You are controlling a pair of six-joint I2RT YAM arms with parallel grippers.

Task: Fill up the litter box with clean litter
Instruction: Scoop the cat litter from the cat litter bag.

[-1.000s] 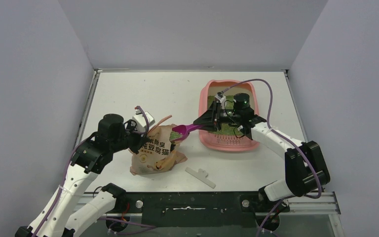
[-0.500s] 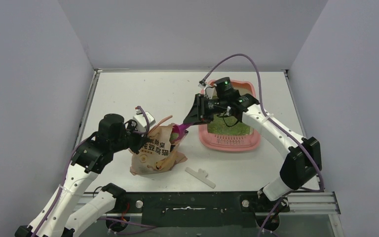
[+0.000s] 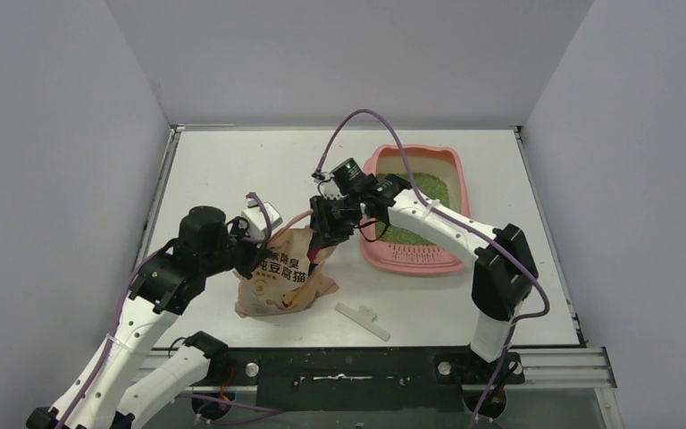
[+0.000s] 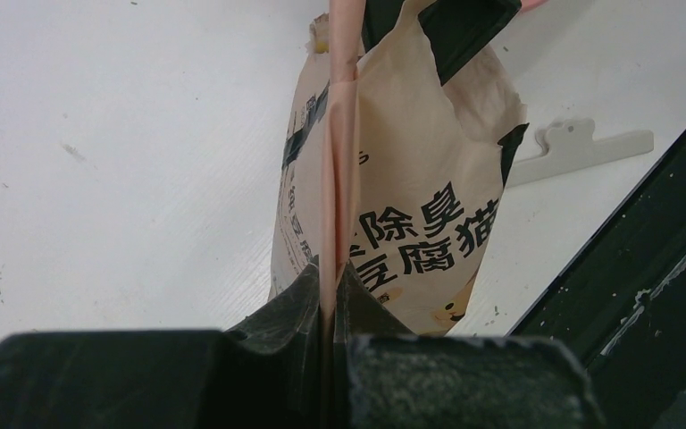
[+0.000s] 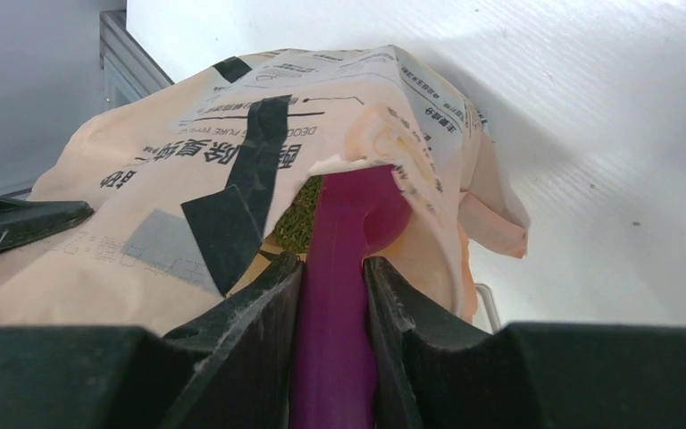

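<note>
The pink litter box sits at the right of the table, with a bed of green litter in it. A beige litter bag stands left of it. My left gripper is shut on the bag's pink top edge and holds it up. My right gripper is shut on the handle of a magenta scoop. The scoop's bowl dips into the bag's mouth, where more green litter shows. From above, the right gripper hangs over the bag's opening.
A white bag clip lies on the table in front of the bag, also seen in the left wrist view as the clip. The black front rail runs along the near edge. Grey walls enclose the table.
My right arm has swung left from over the litter box to the bag, tipping the scoop down into the bag's mouth. The left arm has not moved.
</note>
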